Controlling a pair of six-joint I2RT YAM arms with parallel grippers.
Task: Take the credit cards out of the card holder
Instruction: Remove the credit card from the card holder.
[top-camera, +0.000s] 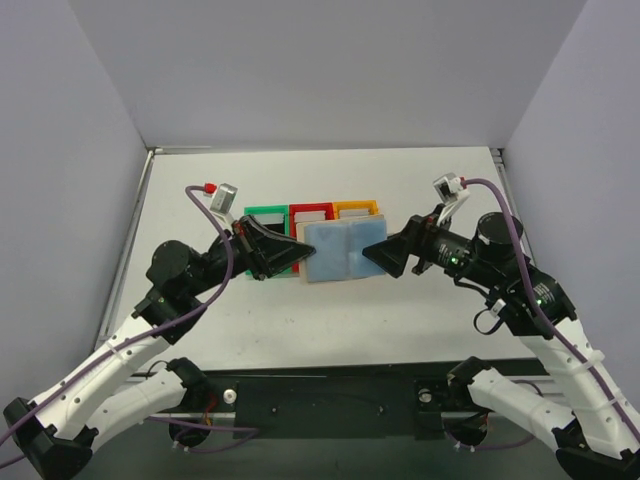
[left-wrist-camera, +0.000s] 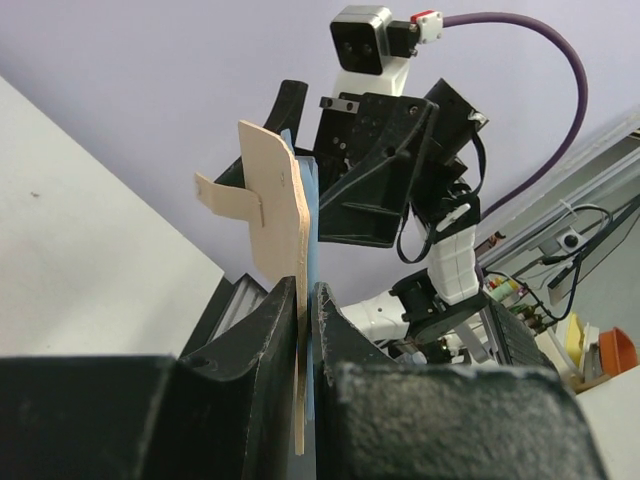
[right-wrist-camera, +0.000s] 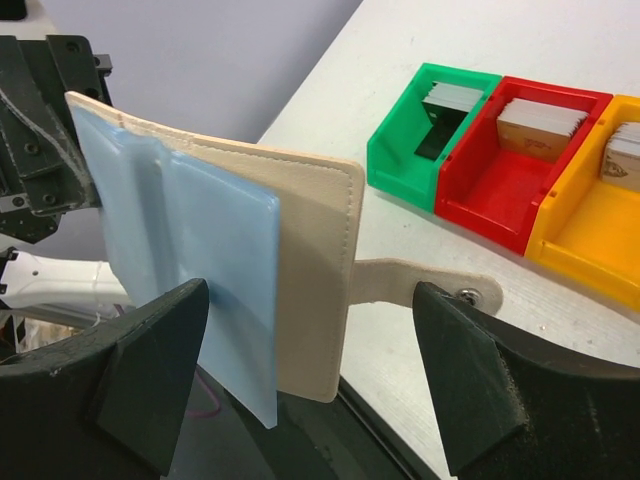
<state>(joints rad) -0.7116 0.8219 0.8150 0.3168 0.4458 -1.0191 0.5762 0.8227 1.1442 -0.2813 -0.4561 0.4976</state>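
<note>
The card holder (top-camera: 345, 250), a tan bifold with light blue inner panels, is held spread open above the table. My left gripper (left-wrist-camera: 305, 290) is shut on its left edge, with the tan cover and blue panel (left-wrist-camera: 309, 215) pinched between the jaws. My right gripper (right-wrist-camera: 310, 320) is open, its fingers standing wide on either side of the holder's right half (right-wrist-camera: 310, 250) without touching it. The snap tab (right-wrist-camera: 430, 285) sticks out toward the right finger. No credit card shows in the blue pockets.
Behind the holder a green bin (right-wrist-camera: 400, 150), a red bin (right-wrist-camera: 490, 195) and an orange bin (right-wrist-camera: 590, 240) stand in a row on the white table (top-camera: 200, 200), each with cards (right-wrist-camera: 540, 118) standing in it. Grey walls enclose the table on three sides.
</note>
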